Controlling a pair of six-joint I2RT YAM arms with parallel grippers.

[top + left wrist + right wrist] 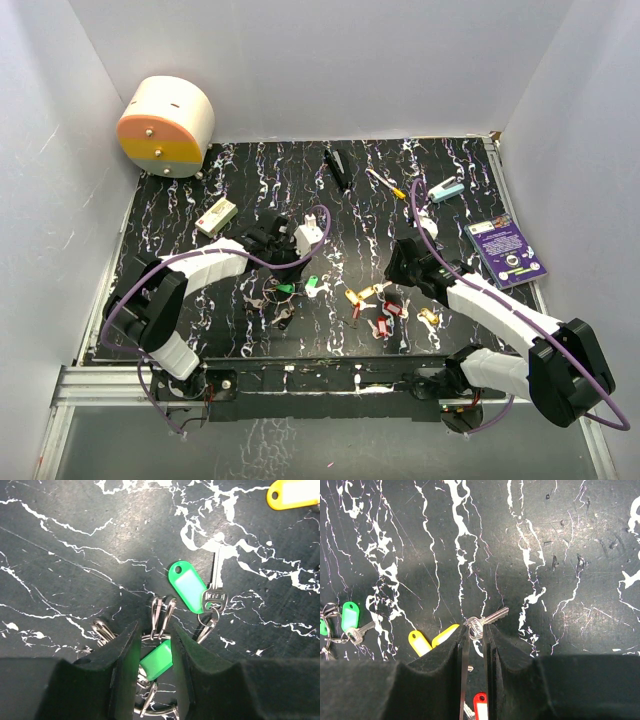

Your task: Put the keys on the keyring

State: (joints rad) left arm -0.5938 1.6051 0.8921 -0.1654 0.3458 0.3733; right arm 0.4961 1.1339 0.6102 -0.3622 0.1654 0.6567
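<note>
Evidently each arm handles one half of the job. The left fingers point(125, 665) are part open over the keyring point(285, 292) at a green tag point(156, 662), low over the middle of the tabletop point(250, 190), presumably to steady the ring. The right fingers point(505, 655) are closed narrow on the head of a key point(481, 625), its blade poking out ahead, probably for threading. Other keys point(380, 312) with red and yellow tags lie loose between the middle and the near edge. Both arms reach in from the near corners, elbows bent, wrists tipped down at the tabletop.
</note>
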